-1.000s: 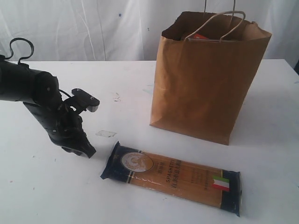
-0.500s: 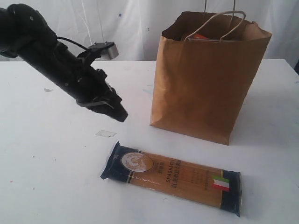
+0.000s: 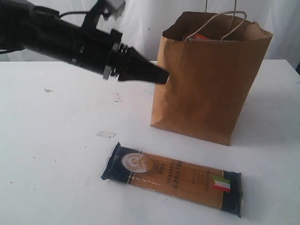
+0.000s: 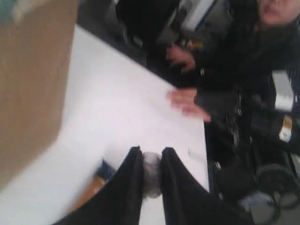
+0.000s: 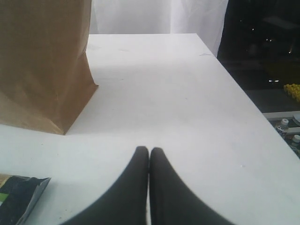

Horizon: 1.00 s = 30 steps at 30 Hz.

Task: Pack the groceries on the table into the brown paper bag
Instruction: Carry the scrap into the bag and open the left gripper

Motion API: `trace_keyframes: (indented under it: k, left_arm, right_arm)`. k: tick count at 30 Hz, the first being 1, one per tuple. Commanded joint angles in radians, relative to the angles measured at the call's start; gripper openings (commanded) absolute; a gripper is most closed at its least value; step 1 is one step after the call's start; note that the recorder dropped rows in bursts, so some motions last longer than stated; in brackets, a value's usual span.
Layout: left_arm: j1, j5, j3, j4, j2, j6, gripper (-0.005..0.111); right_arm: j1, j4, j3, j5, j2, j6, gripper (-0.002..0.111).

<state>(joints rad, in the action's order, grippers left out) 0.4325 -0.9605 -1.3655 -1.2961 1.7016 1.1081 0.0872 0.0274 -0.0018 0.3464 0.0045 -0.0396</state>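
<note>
The brown paper bag stands upright and open on the table; something red-orange shows inside its mouth. The long blue-ended spaghetti pack lies flat in front of it. My left gripper reaches level through the air, its tip right at the bag's left side. In the left wrist view this gripper is shut on a small blurred grey-white lump; I cannot tell what it is. My right gripper is shut and empty low over the table, with the bag and a pack end nearby.
A small clear scrap lies on the table just behind the pack's left end. White curtains hang behind the table. In the left wrist view a person's hand rests at the table's far edge.
My left arm has risen from the table at the left and swung right, from pointing down to reaching level at the bag's side. Bag, spaghetti pack and scrap have not moved.
</note>
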Motion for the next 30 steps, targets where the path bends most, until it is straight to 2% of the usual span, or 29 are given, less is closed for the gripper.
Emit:
trace_keyframes:
  k: [1, 4, 10, 12, 18, 22, 26, 30]
  left_arm:
    - [0.029, 0.193, -0.063, -0.156, -0.015, 0.094, 0.000]
    - [0.079, 0.305, -0.119, -0.139, -0.015, 0.123, 0.000]
    - [0.220, 0.561, -0.211, -0.025, -0.015, 0.521, 0.000]
    - [0.252, 0.694, -0.213, -0.018, -0.013, 0.586, 0.000]
    - [0.264, 0.927, -0.213, -0.018, 0.031, 0.592, 0.000]
    - [0.264, 0.944, -0.213, -0.018, 0.067, 0.592, 0.003]
    - [0.264, 0.886, -0.213, -0.022, 0.087, 0.588, 0.021]
    - [0.264, 0.886, -0.213, -0.022, 0.095, 0.588, 0.038]
  right_arm:
    - [0.003, 0.000, 0.002, -0.004, -0.004, -0.002, 0.000]
    - [0.003, 0.000, 0.002, -0.004, -0.004, -0.002, 0.000]
    - [0.003, 0.000, 0.002, -0.004, -0.004, -0.002, 0.000]
    - [0.003, 0.000, 0.002, -0.004, -0.004, -0.002, 0.000]
    - [0.003, -0.001, 0.002, -0.004, -0.004, -0.002, 0.000]
    - [0.003, -0.001, 0.002, -0.004, -0.004, -0.002, 0.000]
    - [0.003, -0.001, 0.002, -0.004, -0.004, -0.002, 0.000]
    - [0.003, -0.001, 0.002, -0.004, -0.004, -0.002, 0.000]
